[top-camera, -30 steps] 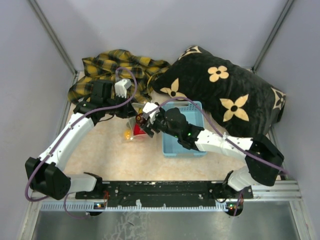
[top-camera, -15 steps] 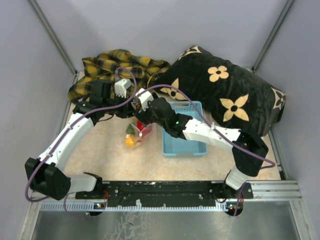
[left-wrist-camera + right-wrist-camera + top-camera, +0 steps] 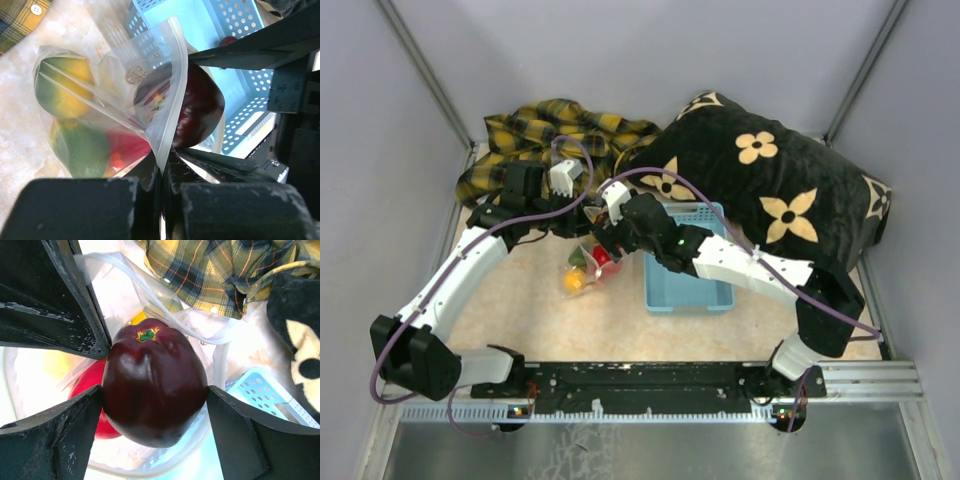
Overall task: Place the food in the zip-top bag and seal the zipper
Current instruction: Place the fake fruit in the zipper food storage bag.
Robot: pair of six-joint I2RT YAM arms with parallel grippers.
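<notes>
**A:** Between the right tool's point(image 3: 155, 390) 2 fingers, what sits there?

**B:** A dark maroon fruit point(image 3: 152, 375), gripped at its flanks with the jaws spread wide. Its stem end is in view of the wrist camera, on the side toward the plaid cloth point(image 3: 210, 270).

**A:** And past the fruit?

**B:** Directly beyond it is the open mouth of the zip-top bag point(image 3: 170, 65). From the left wrist the fruit looks part-way past the lip. A red piece point(image 3: 125, 147) and a green-yellow piece point(image 3: 62, 87) lie deeper inside.

**A:** Who holds the mouth?

**B:** The left tool point(image 3: 162, 175), clamped tight on 1 edge of the film. It meets the bag from the side away from the blue basket point(image 3: 235, 45), and the right tool reaches in from the basket side. The bench point(image 3: 520, 310) lies under the pouch.

**A:** So which way does the fruit go?

**B:** My judgement: straight on along the right tool's own axis, into the pouch. The fruit's long axis lines up with the mouth, so letting go should be enough. The mouth is not yet sealed.
</notes>
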